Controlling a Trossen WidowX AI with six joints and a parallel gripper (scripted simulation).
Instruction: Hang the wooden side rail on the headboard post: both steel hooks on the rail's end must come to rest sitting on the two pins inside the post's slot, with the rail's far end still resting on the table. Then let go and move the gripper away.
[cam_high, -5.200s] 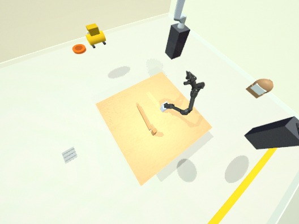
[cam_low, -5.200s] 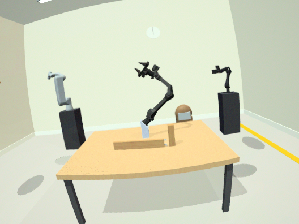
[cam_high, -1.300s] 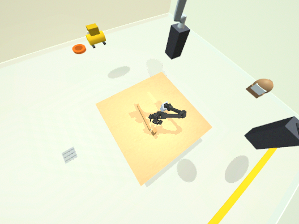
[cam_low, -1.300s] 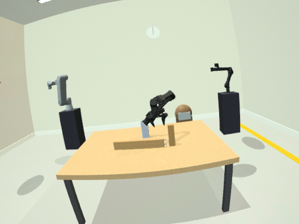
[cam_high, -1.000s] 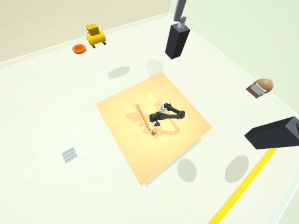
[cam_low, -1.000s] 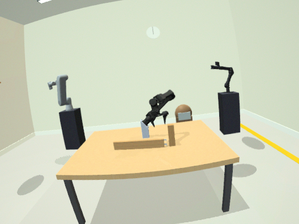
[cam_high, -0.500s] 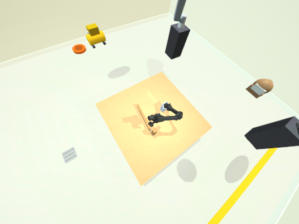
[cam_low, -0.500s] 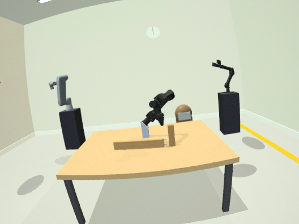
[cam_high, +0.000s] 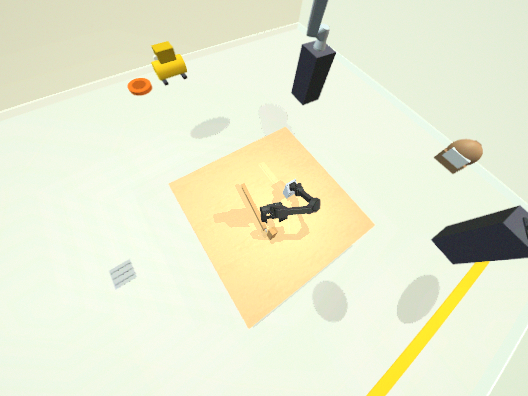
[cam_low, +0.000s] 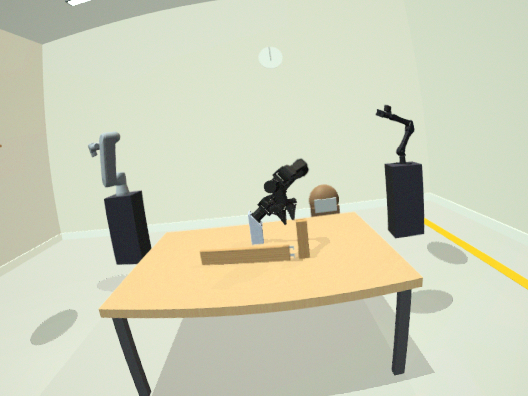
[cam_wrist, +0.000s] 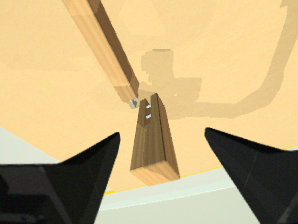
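The long, pale-brown wooden side rail (cam_high: 252, 207) (cam_low: 245, 255) (cam_wrist: 102, 47) is seen on the wooden counter (cam_high: 250, 280) (cam_low: 260, 295) (cam_wrist: 30, 100), its small steel hooks (cam_low: 292, 251) (cam_wrist: 133, 103) just beside the upright brown wooden headboard post (cam_high: 271, 233) (cam_low: 303, 239) (cam_wrist: 154, 145). Nothing is gripped by the black two-fingered hand (cam_high: 264, 214) (cam_low: 290, 212) (cam_wrist: 163, 133); its fingers are spread wide above the counter. The rail can be judged stiff and fairly light, but nose-heavy or tail-heavy if pinched off balance. It is best taken across its narrow thickness, near the hooked end, with the hooks left uncovered; a loose pinch could let the smooth faces pivot.
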